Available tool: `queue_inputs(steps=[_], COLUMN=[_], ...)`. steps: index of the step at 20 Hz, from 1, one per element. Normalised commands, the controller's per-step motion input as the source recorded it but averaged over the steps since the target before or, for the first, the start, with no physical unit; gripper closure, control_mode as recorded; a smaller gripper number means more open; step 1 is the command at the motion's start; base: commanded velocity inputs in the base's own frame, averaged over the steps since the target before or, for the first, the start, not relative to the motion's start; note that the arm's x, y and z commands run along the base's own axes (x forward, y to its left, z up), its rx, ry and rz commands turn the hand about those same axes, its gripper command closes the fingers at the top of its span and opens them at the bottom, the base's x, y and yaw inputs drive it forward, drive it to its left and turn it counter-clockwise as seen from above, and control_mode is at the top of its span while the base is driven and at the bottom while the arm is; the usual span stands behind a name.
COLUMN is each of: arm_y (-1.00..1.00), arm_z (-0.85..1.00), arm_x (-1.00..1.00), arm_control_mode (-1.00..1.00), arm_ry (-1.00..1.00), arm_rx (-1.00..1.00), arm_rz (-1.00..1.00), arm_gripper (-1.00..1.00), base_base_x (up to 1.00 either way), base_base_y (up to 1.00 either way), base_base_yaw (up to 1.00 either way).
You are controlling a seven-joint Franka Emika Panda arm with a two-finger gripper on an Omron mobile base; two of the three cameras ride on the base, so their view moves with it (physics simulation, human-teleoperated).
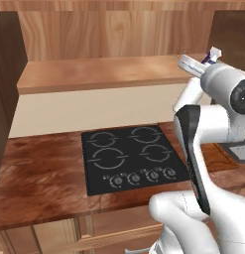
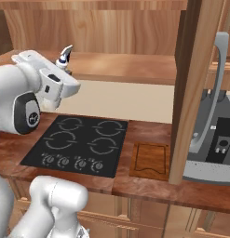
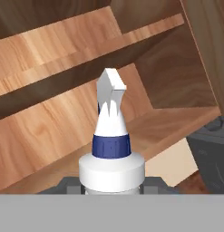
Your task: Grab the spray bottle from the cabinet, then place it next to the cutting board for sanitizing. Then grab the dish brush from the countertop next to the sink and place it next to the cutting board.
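pincer clamped on spray bottle | above stove

one spray bottle, one cutting board, one stove top

We see a glossy reddish-brown wood-grain countertop, a smooth matt black stove top, and a brown wooden cutting board. The spray bottle looks like smooth white plastic with a blue collar.
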Motion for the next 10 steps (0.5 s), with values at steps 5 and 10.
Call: queue_inputs(steps=[5,10], arm_y=[-0.61,-0.49], arm_z=[-0.60,-0.61], arm_x=[-0.79,-0.29], arm_control_mode=[-1.00,-1.00], arm_ry=[0.00,-0.04], arm_rx=[-0.25,-0.09], arm_rz=[0.05,0.08], arm_gripper=[1.00,1.00], base_base_x=[0.00,0.00], base_base_y=[0.00,0.00], base_base_yaw=[0.00,0.00])
